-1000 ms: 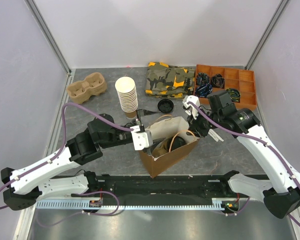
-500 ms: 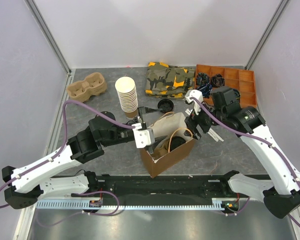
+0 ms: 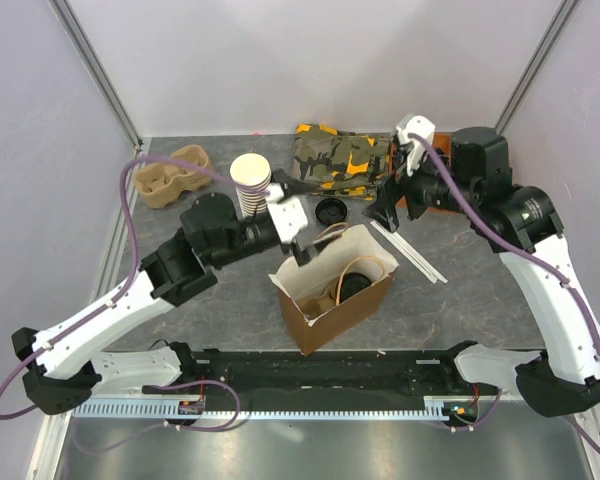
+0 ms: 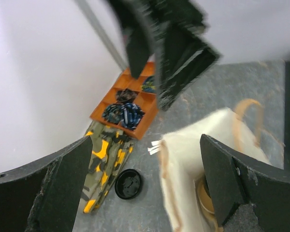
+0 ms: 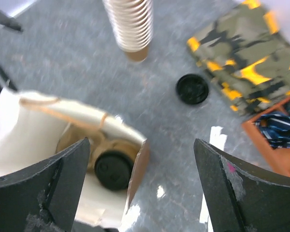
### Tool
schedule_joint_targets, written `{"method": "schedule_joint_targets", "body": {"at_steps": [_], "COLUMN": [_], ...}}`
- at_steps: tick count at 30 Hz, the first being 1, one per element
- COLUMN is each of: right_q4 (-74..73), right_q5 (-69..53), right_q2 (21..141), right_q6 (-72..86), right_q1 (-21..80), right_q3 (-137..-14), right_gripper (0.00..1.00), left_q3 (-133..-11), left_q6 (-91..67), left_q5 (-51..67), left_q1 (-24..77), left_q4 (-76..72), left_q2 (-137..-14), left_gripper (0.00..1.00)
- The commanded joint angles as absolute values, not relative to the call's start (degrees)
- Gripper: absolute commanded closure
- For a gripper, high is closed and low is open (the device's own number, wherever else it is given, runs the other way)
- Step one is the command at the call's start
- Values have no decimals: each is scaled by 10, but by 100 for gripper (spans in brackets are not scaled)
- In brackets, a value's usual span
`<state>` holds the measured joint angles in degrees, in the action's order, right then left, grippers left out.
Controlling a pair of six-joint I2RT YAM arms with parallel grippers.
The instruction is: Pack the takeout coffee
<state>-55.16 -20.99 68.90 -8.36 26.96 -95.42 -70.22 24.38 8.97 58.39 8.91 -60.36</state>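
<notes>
The takeout coffee point(image 3: 355, 287), a brown cup under a black lid point(image 5: 113, 169), sits upright inside the open brown paper bag point(image 3: 332, 318), which is white inside point(image 5: 36, 130). My left gripper point(image 3: 313, 220) hovers open just beyond the bag's far left rim, holding nothing point(image 4: 145, 159). My right gripper point(image 3: 388, 203) hangs open above the table, up and to the right of the bag, and also holds nothing point(image 5: 141, 145).
A loose black lid point(image 3: 330, 211) lies behind the bag, next to a stack of paper cups point(image 3: 252, 190). A camouflage cloth point(image 3: 340, 160), an orange compartment tray point(image 3: 485, 155) and a cardboard cup carrier point(image 3: 170, 172) line the back. White sticks point(image 3: 410, 250) lie right of the bag.
My right gripper has opened and risen up and back from the bag's right rim. My left gripper, still open, has drawn back from the bag's left rim. The bag stands more upright.
</notes>
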Motion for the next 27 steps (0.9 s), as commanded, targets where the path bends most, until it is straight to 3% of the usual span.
{"method": "schedule_joint_targets", "body": {"at_steps": [1, 5, 10, 14, 15, 18, 20, 27], "right_q4": [-542, -582, -624, -630, -630, -601, -577, -506], "right_q5": [-192, -276, -285, -230, -219, -176, -145, -101], "right_q2": [711, 760, 812, 822, 826, 835, 840, 897], "right_q6": [-29, -44, -154, -255, -265, -286, -286, -257], "right_q1": [207, 46, -30, -28, -27, -14, 16, 82], "right_q3": [-991, -986, -960, -876, -859, -789, -750, -678], "right_gripper": [4, 7, 18, 37, 48, 64, 70, 70], "left_q3": [-783, -822, -865, -883, -884, -878, -870, -850], "left_q6": [94, 17, -60, -104, -113, -139, -138, -111], "left_q5": [71, 83, 97, 107, 110, 126, 131, 134], "left_q1": [503, 453, 374, 302, 269, 218, 200, 179], "left_q4": [99, 119, 163, 189, 192, 212, 214, 222], "left_q2": [-649, -669, -686, -693, -693, -692, -690, -688], "left_gripper": [0, 0, 1, 2, 2, 2, 2, 2]}}
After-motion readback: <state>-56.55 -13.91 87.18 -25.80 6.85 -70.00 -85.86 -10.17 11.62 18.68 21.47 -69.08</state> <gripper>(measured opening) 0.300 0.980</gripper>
